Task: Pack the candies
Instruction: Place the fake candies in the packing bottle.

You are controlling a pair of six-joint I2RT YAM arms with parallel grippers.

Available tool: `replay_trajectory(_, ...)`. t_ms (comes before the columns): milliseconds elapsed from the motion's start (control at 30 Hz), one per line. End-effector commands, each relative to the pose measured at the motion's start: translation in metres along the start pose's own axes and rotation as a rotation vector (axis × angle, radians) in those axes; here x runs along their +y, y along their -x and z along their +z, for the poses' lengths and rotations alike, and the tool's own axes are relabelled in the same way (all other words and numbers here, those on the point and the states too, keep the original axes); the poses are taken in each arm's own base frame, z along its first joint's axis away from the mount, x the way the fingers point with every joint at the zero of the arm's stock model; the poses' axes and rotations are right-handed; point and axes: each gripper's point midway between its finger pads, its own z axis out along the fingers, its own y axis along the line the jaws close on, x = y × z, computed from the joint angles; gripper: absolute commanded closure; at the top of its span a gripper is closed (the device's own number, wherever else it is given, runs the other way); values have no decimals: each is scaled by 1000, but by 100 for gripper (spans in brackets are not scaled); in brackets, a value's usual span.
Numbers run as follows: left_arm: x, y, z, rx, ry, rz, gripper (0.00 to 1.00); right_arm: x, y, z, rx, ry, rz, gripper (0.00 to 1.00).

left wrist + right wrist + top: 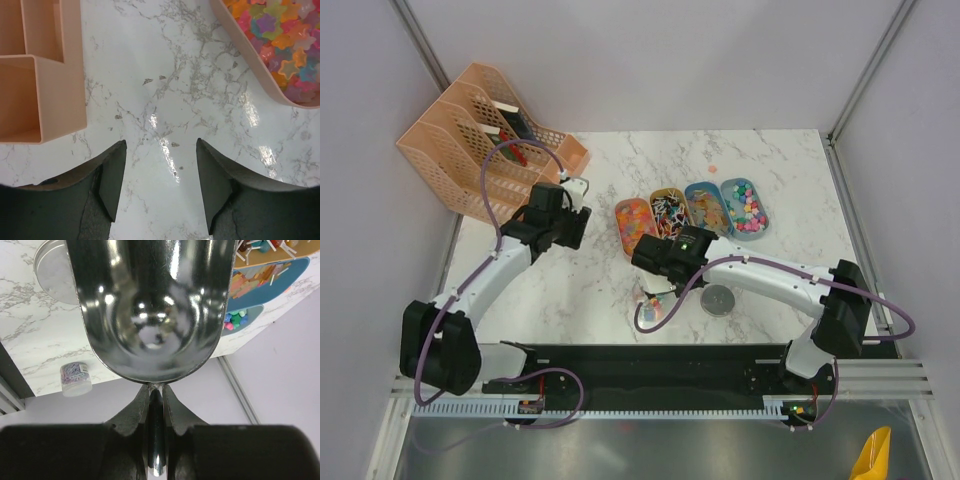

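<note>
The metal scoop (152, 305) is clamped by its handle between the tightly closed fingers of the right gripper (156, 396). Farther out, the left gripper (160, 172) is held wide apart, empty, over the marble table (165, 75). The candies (638, 225) are seen in oval trays (247, 52) at its 3 o'clock from above.

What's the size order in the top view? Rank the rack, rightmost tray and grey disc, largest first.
1. Rack, clearly the largest.
2. Rightmost tray.
3. Grey disc, the smallest.

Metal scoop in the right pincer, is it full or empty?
Empty: the scoop shows a bare, shiny bowl with only reflections, nothing inside; the right pincer is shut on its handle.
</note>
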Motion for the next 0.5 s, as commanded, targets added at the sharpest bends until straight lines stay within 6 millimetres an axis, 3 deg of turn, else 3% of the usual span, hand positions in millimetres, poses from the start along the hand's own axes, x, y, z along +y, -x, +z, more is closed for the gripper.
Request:
replay_trajectory(0,-22,18,-13,-83,-131,-50,37,0,-25,-19,74,-10,-39,100)
replay_trajectory(33,-30,18,-18,-82,-180,-45,43,-3,-24,-22,59,-18,-23,100)
replay_trajectory(67,-39,18,-25,-77,-231,-45,56,-3,-22,-24,42,-15,-10,100)
replay_trajectory(100,-58,19,-34,-83,-349,-35,97,-4,-20,-26,19,-14,25,100)
replay_trajectory(167,-85,25,-57,-98,-520,-34,98,-11,-9,-31,-59,-2,106,100)
replay_trajectory(267,-107,40,-84,-137,-687,-36,98,-29,5,-38,-156,-13,228,100)
replay_trajectory(333,-114,46,-94,-127,-738,-65,98,-43,12,-41,-195,-28,289,100)
replay_trajectory(467,-124,74,-115,-157,-848,-77,98,-53,16,-32,-218,16,364,100)
